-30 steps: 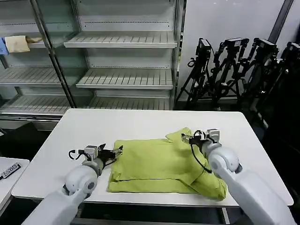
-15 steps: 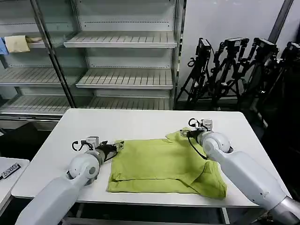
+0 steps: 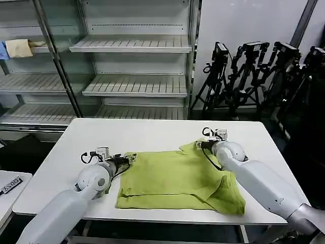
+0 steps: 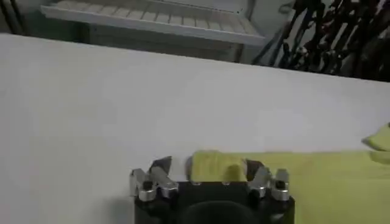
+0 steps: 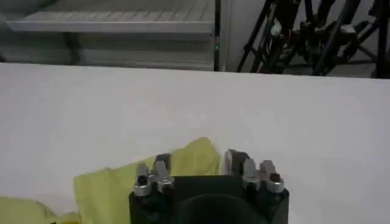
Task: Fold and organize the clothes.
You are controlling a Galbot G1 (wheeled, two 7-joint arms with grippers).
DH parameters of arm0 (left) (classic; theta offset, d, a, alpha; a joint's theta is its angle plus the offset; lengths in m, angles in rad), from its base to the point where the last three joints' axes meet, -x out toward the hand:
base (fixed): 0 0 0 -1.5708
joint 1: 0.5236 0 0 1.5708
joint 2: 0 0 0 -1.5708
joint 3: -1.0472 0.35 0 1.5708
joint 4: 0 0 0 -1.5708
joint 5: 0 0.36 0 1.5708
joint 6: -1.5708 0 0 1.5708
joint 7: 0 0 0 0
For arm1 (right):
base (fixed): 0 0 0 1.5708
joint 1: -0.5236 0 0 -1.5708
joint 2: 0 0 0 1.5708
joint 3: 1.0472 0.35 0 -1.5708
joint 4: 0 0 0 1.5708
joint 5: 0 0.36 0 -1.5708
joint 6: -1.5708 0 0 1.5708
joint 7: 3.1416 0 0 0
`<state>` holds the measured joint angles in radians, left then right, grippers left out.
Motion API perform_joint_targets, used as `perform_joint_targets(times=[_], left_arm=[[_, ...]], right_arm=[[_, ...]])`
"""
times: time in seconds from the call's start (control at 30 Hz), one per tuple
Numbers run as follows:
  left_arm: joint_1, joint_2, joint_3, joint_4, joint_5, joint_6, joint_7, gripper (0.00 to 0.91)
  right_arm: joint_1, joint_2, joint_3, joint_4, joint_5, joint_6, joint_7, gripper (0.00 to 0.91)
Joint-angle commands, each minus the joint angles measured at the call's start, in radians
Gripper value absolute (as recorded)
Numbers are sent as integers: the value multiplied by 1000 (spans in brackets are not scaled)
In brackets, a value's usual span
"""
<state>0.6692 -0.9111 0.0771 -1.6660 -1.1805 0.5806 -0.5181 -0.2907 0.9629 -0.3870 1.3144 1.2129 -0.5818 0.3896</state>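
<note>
Both arms advanced: left gripper [image 3: 131,158] and right gripper [image 3: 198,144] close around T-shirt [image 3: 177,178] edges.

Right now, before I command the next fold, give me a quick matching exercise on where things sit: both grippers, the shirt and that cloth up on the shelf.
Things:
1. left gripper
2. right gripper
3. lime T-shirt
4. cream-yellow cloth

Places or states:
A. on the shelving at the robot's far left, off the table
B. at the shirt's far left corner, closing
C. partly folded on the white table
D. at the shirt's far right corner, shut

Pairs: 1-B, 2-D, 3-C, 4-A
</note>
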Motion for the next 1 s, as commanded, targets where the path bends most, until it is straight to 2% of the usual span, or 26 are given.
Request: perform_joint_targets(times=[0.03, 0.3, 0.53, 0.7, 1.0], left_arm=[[-11, 4, 10, 6, -39, 2, -3, 111], [3, 8, -3, -1, -40, 1, 7, 101], [12, 4, -29, -13, -49, 0, 16, 101], [17, 12, -62, -36, -45, -2, 33, 101], [44, 42, -118, -105, -47, -3, 41, 101]], right_arm=[[17, 5, -31, -34, 23, -4, -10, 0], [5, 3, -19, -20, 17, -3, -19, 0], [-9, 7, 20, 6, -29, 0, -36, 0], [-18, -3, 61, 64, -59, 3, -45, 0], [-54, -38, 143, 189, -60, 3, -33, 0]])
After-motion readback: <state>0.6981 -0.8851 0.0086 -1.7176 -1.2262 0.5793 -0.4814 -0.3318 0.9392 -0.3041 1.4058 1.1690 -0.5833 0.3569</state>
